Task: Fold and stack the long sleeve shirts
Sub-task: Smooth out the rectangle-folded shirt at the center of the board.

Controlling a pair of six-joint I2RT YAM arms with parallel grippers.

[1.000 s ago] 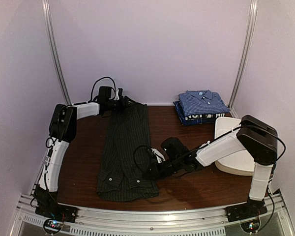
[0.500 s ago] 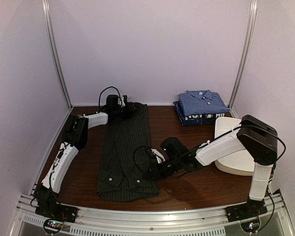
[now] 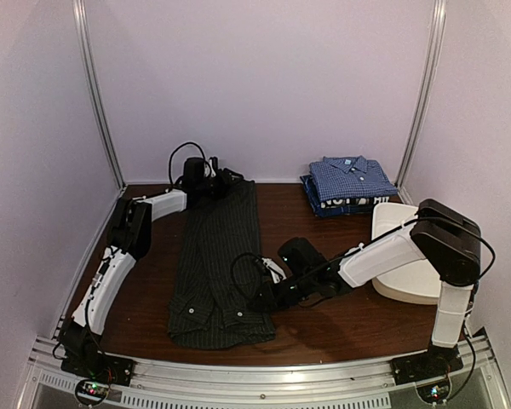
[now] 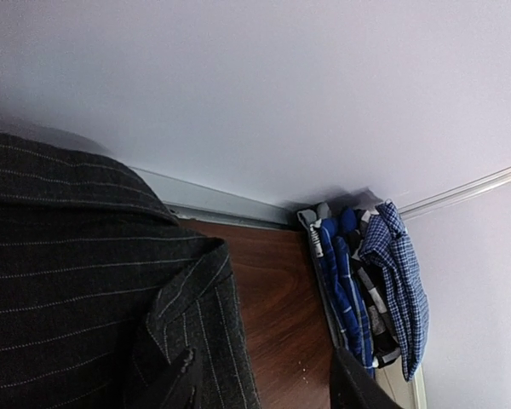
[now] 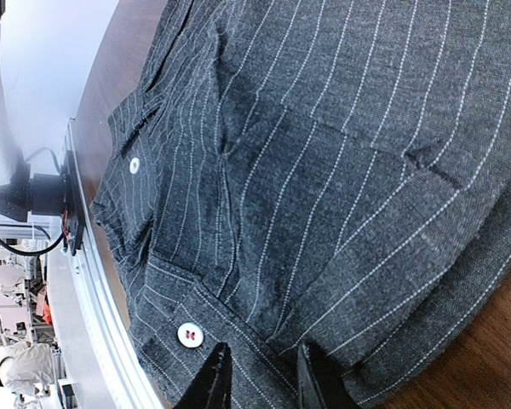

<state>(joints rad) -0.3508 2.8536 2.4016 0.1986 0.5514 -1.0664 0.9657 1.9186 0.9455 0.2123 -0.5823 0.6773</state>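
Note:
The dark charcoal pinstriped shirt (image 3: 217,264) lies stretched out lengthwise on the table, cuffs and white buttons toward the near edge. My left gripper (image 3: 224,181) is at its far end. In the left wrist view it (image 4: 266,388) is open, with one finger over the shirt's hem (image 4: 187,307) and bare wood between the jaws. My right gripper (image 3: 257,300) is at the shirt's near right edge. In the right wrist view it (image 5: 264,379) is partly open over the pinstriped cloth (image 5: 324,196). The blue checked shirt (image 3: 351,175) lies folded on the navy lettered shirt (image 3: 349,203) at the back right.
A white oblong tub (image 3: 404,256) stands at the right edge of the table, beside my right arm. The folded stack (image 4: 366,281) is close to the back wall. Metal rails run along the near edge and the back corners.
My left arm has shifted a little to the right, and its gripper is still at the shirt's far end. The right arm has not moved.

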